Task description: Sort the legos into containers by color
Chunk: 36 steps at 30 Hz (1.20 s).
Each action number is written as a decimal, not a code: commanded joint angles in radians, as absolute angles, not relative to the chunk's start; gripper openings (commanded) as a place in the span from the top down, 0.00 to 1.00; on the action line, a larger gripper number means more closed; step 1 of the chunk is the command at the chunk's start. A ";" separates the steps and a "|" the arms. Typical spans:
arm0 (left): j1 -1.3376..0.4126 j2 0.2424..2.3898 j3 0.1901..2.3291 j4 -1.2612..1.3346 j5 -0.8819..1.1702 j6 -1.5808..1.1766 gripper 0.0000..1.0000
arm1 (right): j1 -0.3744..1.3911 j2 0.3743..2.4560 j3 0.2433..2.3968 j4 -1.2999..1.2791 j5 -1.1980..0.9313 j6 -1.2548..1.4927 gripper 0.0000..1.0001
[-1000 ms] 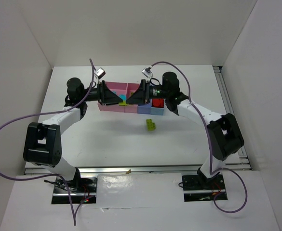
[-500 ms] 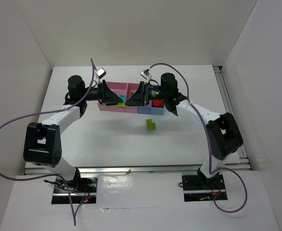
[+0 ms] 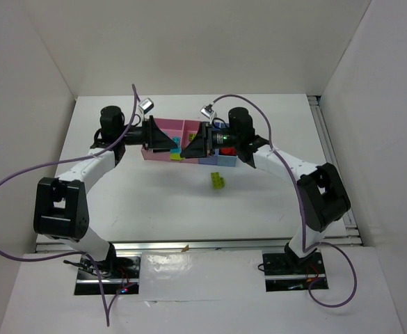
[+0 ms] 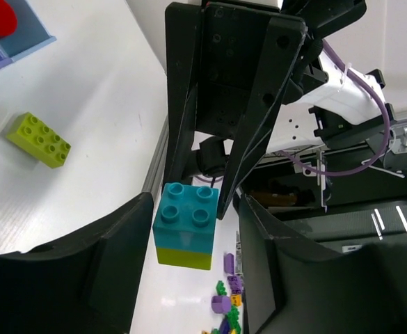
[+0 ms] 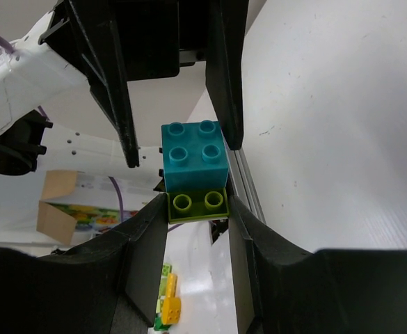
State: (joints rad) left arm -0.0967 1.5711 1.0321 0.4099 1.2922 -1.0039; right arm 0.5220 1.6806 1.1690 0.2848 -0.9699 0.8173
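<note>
Right end effector [image 5: 197, 205] pinches the lime brick [image 5: 197, 202]; the left end effector [image 4: 196, 202], spread around the teal brick [image 4: 188, 209], should close squarely on it, then pull straight apart.

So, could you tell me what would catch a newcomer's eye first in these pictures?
The two arms meet tip to tip at the tray, the right gripper shut on a teal-on-lime brick stack that also sits between the open fingers of the left gripper. One lime green brick lies alone on the table, nearer the bases.
</note>
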 commanded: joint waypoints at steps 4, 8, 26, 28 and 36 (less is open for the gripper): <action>-0.098 1.560 1.071 0.270 1.316 -0.842 0.37 | 0.506 1.658 1.203 0.270 -0.963 0.799 0.74; -0.107 1.569 1.083 0.171 1.316 -0.773 0.36 | 0.497 1.658 1.203 0.270 -0.963 0.788 0.74; -0.147 1.615 1.072 0.365 1.325 -0.930 0.61 | 0.497 1.686 1.212 0.241 -0.973 0.770 0.74; -0.147 1.615 1.072 0.365 1.325 -0.930 0.70 | 0.497 1.686 1.212 0.232 -0.973 0.761 0.74; -0.147 1.643 1.072 0.425 1.305 -0.989 1.00 | 0.525 1.697 1.212 0.069 -0.979 0.635 0.75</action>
